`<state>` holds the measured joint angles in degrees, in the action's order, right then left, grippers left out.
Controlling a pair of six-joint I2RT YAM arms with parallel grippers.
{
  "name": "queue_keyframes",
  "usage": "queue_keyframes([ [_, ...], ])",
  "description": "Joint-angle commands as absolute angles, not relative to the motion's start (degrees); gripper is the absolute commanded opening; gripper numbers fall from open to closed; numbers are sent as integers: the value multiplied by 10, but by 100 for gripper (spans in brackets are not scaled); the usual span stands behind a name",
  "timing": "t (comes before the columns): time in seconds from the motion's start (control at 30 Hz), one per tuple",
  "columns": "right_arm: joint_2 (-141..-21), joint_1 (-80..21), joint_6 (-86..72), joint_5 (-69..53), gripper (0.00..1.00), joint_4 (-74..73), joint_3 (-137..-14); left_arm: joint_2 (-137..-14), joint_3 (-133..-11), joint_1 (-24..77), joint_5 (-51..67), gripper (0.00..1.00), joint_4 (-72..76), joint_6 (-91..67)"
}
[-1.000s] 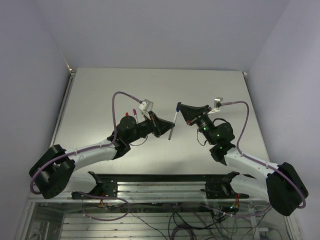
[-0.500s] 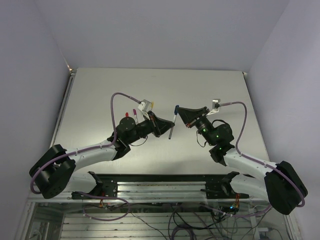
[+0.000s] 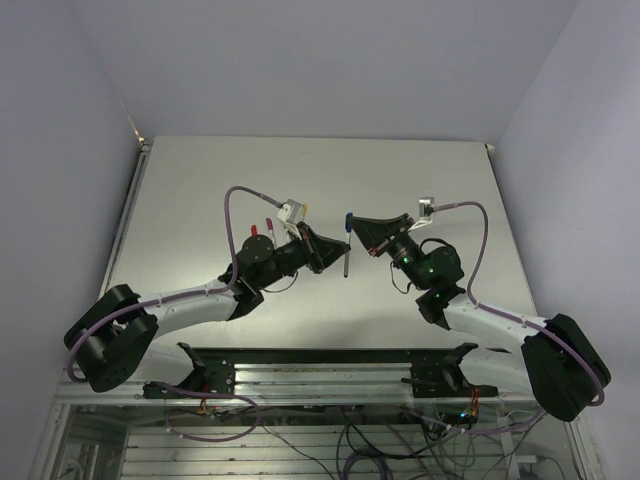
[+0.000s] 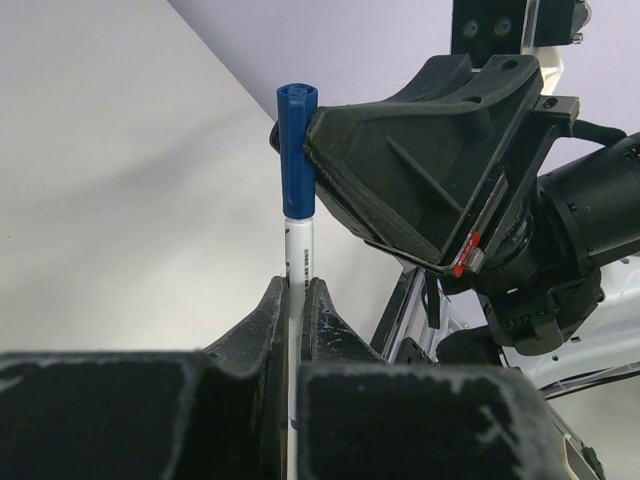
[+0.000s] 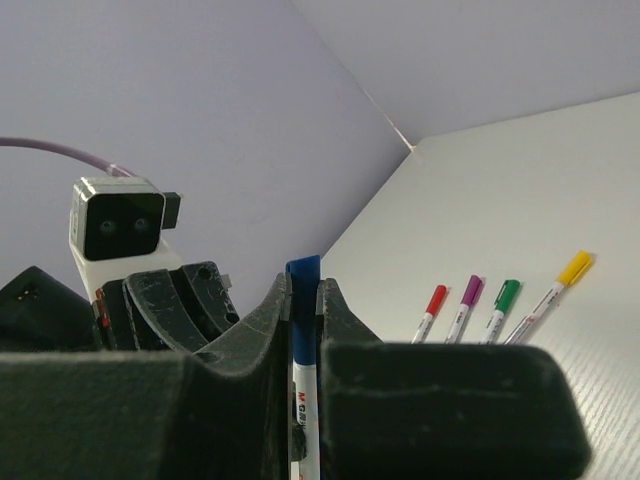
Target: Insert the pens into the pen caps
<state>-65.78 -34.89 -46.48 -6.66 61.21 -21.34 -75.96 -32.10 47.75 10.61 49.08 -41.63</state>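
My left gripper (image 4: 297, 297) is shut on the grey-white barrel of the blue pen (image 4: 298, 245), held above the table. My right gripper (image 5: 303, 287) is shut on the blue cap (image 5: 303, 270), which sits on the end of that pen (image 5: 303, 400). In the left wrist view the blue cap (image 4: 297, 150) stands above my fingers, pinched by the right gripper (image 4: 300, 140). In the top view the pen (image 3: 345, 255) spans between the left gripper (image 3: 333, 258) and the right gripper (image 3: 351, 222). Red (image 5: 432, 312), magenta (image 5: 465, 304), green (image 5: 502, 306) and yellow (image 5: 556, 294) capped pens lie on the table.
The capped pens lie in a row behind the left wrist in the top view (image 3: 268, 227), partly hidden by the arm. The table's back edge meets the wall (image 5: 405, 145). The left wrist camera (image 5: 118, 222) faces the right gripper at close range.
The right gripper has moved slightly left with the blue cap, towards the left gripper. The pen now stands more upright between the two grippers.
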Motion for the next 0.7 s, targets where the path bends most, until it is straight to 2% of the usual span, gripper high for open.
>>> queue_keyframes([
  [0.0,-655,-368,-456,-121,0,571,-213,-745,-338,477,45,7,548,-403],
  [0.67,-649,-437,-375,-60,0,419,-233,-685,-336,468,-67,7,565,-367],
])
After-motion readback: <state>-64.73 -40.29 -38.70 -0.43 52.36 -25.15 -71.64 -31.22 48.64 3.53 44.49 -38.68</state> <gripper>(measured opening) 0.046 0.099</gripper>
